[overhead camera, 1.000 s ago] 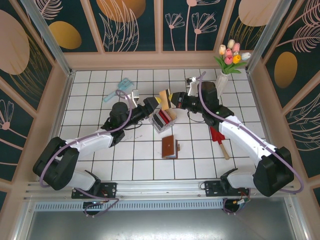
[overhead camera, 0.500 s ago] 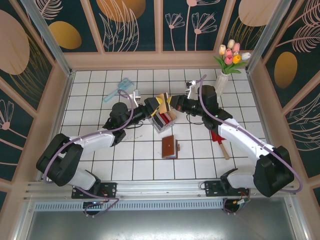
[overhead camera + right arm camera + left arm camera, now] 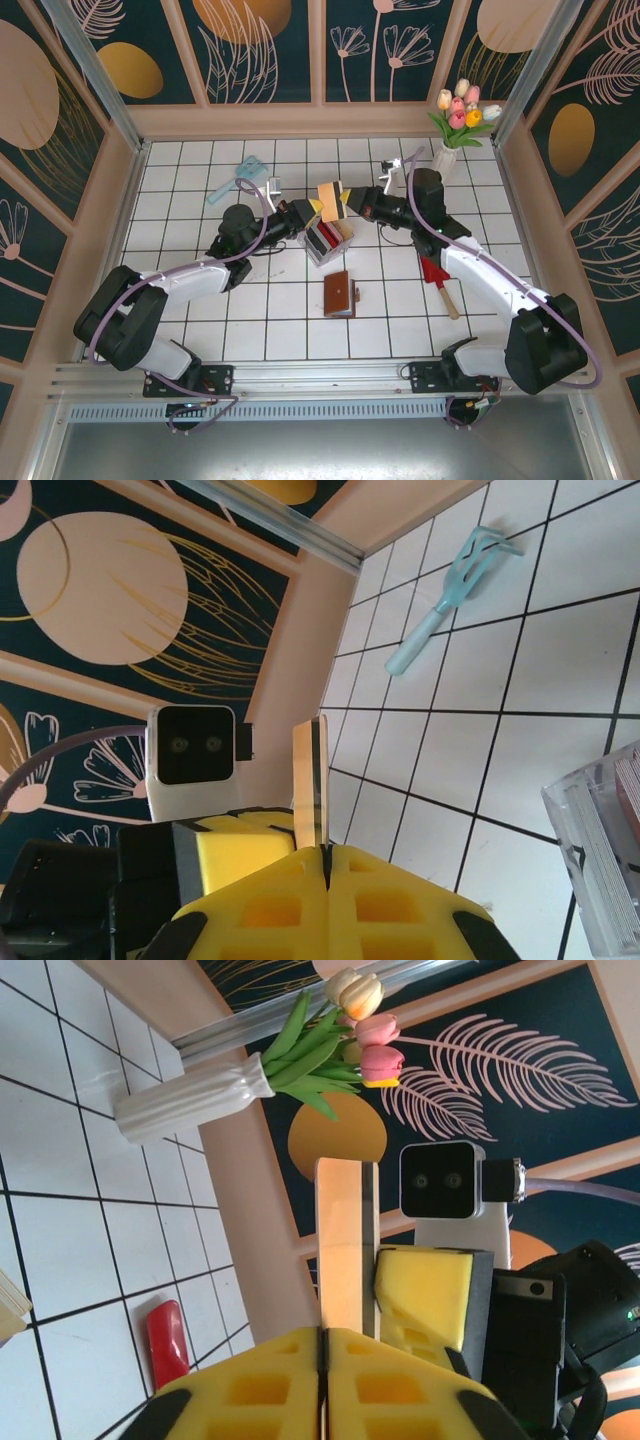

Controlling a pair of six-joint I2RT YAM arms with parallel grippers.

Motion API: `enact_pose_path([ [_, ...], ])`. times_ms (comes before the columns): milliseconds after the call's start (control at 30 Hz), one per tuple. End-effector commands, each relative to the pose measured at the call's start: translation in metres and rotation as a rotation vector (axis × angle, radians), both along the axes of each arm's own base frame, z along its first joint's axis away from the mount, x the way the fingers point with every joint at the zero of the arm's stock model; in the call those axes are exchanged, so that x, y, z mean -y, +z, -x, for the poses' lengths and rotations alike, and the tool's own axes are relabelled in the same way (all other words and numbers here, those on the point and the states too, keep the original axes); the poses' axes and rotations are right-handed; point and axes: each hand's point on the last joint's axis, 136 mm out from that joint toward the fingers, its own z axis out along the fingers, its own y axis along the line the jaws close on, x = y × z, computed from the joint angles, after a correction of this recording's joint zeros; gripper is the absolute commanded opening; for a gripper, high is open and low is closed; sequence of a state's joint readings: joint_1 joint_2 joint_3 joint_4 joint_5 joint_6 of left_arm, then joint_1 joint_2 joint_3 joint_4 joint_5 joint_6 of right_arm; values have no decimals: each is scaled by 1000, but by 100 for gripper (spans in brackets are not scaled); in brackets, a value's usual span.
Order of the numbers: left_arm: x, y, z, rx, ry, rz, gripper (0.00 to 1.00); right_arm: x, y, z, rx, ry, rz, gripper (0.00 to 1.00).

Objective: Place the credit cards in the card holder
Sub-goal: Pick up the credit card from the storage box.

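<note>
A tan credit card [image 3: 328,193] is held above the table between both grippers. My left gripper [image 3: 312,207] is shut on one end of it, and its wrist view has the card [image 3: 345,1240] standing up from the closed yellow fingertips [image 3: 322,1332]. My right gripper [image 3: 347,202] is shut on the other end, where the card [image 3: 310,775] rises from its closed tips [image 3: 327,850]. Several more credit cards stand in a clear tray [image 3: 325,240] just below. The brown card holder [image 3: 340,293] lies open on the tiles, nearer the arms' bases.
A red scoop with a wooden handle [image 3: 438,276] lies under the right forearm. A pale blue fork [image 3: 238,178] rests at the back left. A white vase of tulips [image 3: 452,150] stands in the back right corner. Wooden walls fence the tiled table.
My left gripper has moved in and shut on the tan card, which my right gripper was holding. The card and right gripper have shifted slightly to the right.
</note>
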State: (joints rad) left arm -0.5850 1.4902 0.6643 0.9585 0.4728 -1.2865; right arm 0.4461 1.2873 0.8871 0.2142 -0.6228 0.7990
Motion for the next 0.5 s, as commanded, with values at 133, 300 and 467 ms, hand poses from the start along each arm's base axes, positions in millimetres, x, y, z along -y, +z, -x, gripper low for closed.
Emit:
enact_pose_path([
  [133,0,28,4,81,-23,59,0,-11,17,23,25,185,-81,11],
  [300,6,29,7,77,-70,67,0,-9,15,25,29,241,-70,7],
  [467,11,22,5,54,-92,52,0,-7,7,25,24,244,-18,5],
])
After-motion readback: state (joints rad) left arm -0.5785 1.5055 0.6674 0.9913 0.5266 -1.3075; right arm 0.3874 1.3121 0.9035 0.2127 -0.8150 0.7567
